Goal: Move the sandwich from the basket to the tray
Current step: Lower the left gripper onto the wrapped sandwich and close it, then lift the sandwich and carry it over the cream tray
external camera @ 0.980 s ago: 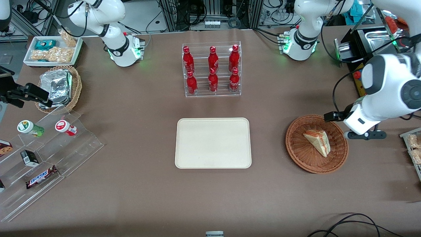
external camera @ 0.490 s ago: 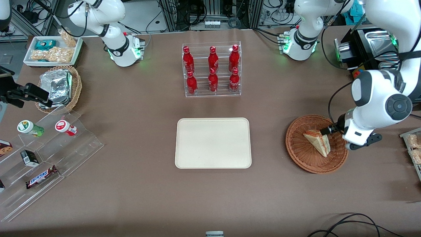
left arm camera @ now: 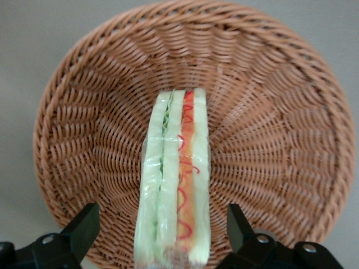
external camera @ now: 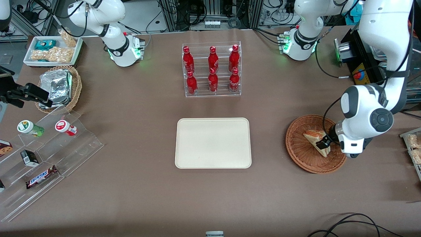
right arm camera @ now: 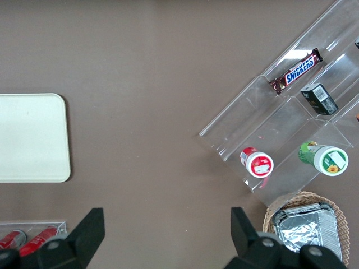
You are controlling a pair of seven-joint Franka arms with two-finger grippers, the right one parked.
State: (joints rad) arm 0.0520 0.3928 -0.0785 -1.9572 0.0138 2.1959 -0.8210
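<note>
step: gripper [left arm camera: 162, 235] over the basket [external camera: 304, 158], jaws spread around the sandwich [left arm camera: 175, 185]
next: pinch, lift, head for the tray [external camera: 213, 143] at 9 o'clock

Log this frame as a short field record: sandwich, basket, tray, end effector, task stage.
sandwich: wrapped wedge standing on edge in the basket, not lifted
basket: reddish-brown wicker, toward the working arm's end of the table
tray: cream rectangular, nothing on it, mid-table
end effector: left arm's, low over the basket, open, one finger on each side of the sandwich, no contact visible
task stage: pre-grasp; sandwich not yet gripped
</note>
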